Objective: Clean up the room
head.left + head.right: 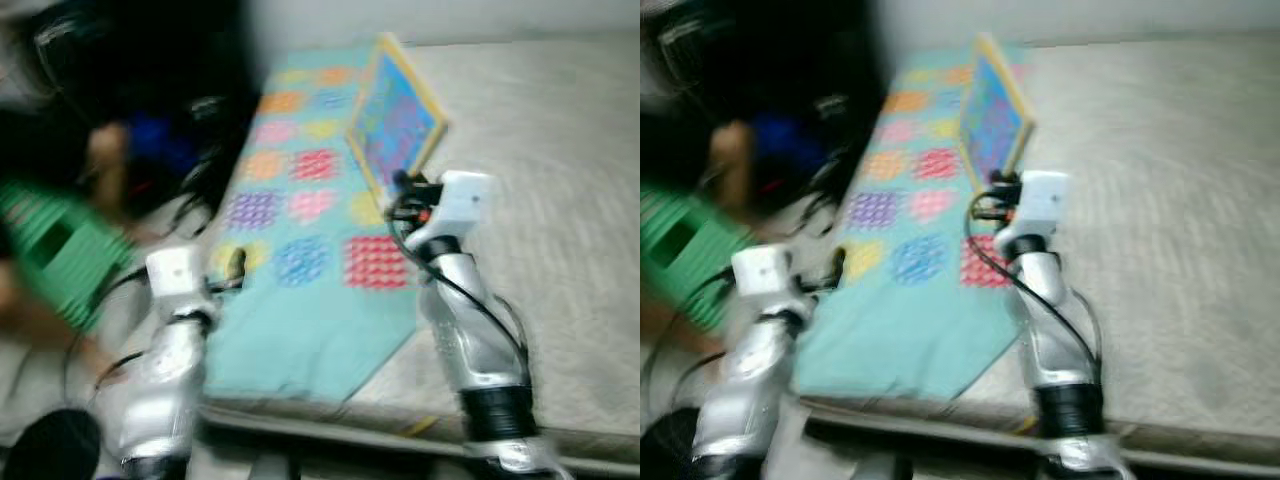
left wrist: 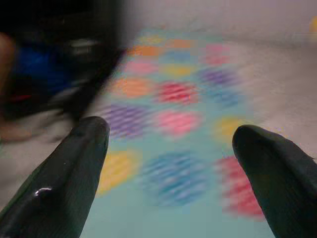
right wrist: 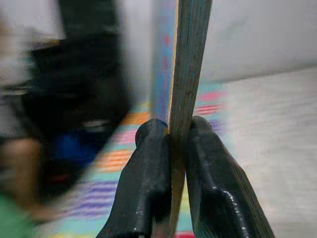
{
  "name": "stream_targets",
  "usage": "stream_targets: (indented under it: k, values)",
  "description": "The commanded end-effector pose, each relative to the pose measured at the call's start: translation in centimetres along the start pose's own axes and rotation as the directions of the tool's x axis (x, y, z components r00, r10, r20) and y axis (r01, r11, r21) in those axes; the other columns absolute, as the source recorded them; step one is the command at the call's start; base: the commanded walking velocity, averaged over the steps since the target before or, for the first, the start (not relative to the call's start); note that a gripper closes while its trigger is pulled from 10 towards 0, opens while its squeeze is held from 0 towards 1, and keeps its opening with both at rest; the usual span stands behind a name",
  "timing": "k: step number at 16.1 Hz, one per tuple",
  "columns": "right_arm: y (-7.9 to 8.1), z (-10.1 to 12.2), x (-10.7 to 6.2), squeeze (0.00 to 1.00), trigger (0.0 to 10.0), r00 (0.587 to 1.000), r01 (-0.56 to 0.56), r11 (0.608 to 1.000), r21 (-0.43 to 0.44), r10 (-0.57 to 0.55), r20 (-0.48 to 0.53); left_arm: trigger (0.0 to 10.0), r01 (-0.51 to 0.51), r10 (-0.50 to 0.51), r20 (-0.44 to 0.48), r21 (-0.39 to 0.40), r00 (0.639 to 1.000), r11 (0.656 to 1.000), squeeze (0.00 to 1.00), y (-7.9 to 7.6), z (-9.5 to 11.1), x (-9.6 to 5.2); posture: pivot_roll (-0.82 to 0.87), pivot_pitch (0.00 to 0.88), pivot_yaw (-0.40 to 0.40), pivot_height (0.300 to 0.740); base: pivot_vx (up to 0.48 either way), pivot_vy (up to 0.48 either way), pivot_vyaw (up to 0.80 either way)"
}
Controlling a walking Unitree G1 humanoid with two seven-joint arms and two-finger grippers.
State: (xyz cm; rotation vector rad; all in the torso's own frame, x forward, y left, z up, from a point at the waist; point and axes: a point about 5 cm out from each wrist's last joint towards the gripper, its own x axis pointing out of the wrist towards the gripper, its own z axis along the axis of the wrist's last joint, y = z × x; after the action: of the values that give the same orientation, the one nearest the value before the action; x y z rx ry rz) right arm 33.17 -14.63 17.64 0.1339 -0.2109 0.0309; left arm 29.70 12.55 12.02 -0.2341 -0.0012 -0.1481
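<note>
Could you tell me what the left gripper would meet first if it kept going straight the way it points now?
Probably the wall behind the patterned teal mat: the open left gripper points almost level, well above the mat, nothing between, though blur leaves depth unclear.

Wooden board (image 3: 187, 64), glossy tool fingers (image 3: 148, 178)

The picture is blurred. A turquoise mat (image 1: 300, 300) printed with coloured patches lies on a raised grey surface (image 1: 560, 200). The right gripper (image 1: 400, 185) holds a yellow-framed board (image 1: 395, 120) tilted up above the mat's far right side. The left arm (image 1: 170, 340) reaches over the mat's near left edge. A green slatted object (image 1: 60, 250) sits at left, before dark shapes.
</note>
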Motion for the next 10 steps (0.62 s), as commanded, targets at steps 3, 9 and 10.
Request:
stream_targets:
  k: [3,9,10]
  values:
    - [0.8,0.9,0.3,0.0,10.0,0.999,0.007,1.0,0.015,-0.008,0.044,10.0,-0.031,0.032,-0.019,0.033,0.999,0.999,0.0,1.7,-0.4,-0.6,-0.06,0.0,0.129,0.74,0.0,0.0,0.0]
    - [-0.6,0.8,0.1,0.0,10.0,0.998,0.051,0.998,-0.037,-0.049,0.046,10.0,0.006,-0.005,-0.045,0.025,0.999,1.0,0.0,1.1,-1.2,-0.6,-0.08,0.0,0.136,0.74,0.0,0.0,0.0]
    - [-0.7,0.8,0.0,0.0,10.0,0.998,0.052,0.998,-0.04,-0.05,0.043,10.0,0.007,-0.006,-0.045,0.028,0.999,1.0,0.0,1.1,-1.2,-0.7,-0.08,0.0,0.135,0.74,0.0,0.0,0.0]
